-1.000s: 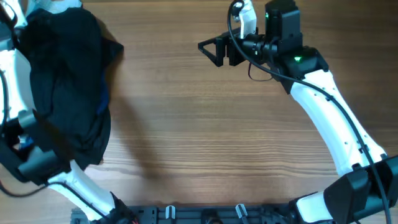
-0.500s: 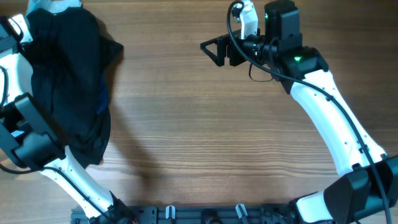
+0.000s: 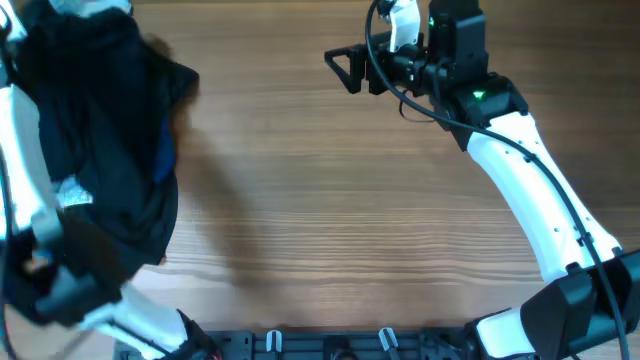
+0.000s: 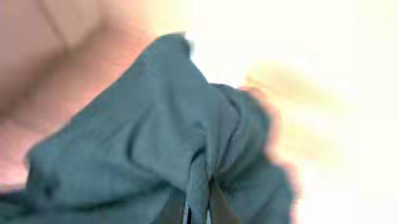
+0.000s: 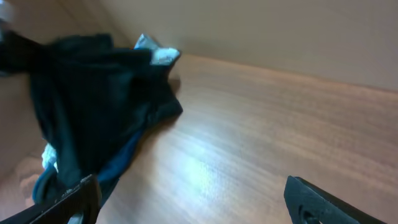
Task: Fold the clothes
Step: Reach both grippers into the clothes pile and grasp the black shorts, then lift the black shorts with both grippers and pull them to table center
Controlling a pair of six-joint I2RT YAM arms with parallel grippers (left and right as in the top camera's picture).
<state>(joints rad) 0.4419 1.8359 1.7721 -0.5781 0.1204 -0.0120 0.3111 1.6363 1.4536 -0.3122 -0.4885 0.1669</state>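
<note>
At the left edge of the wooden table (image 3: pixel 330 220), a dark garment (image 3: pixel 100 130) hangs bunched and crumpled, part draped on the boards and part raised with the left arm (image 3: pixel 20 150), which is blurred in the overhead view. We read this as the opening step of folding: the garment is being picked up to be opened out, and no fold has yet been made. In the left wrist view, cloth fills the lower middle and left of the frame and gathers to a pinch at the bottom middle, so we judge the left gripper (image 4: pixel 189 211) to be clenched on a fold of the garment, though the picture is soft. The right gripper (image 3: pixel 348 70) hovers near the far edge, well apart from the cloth, its fingers (image 5: pixel 78 194) spread wide and holding nothing. The next move, we think, calls for laying the garment flat toward the middle, with the right gripper crossing over to take a second edge. A pale scrap of fabric (image 5: pixel 157 55) peeks out behind the dark heap. The table is pale brown woodgrain with a soft sheen; beyond it rises a plain beige backdrop (image 5: pixel 280 31), wall or screen we cannot say
</note>
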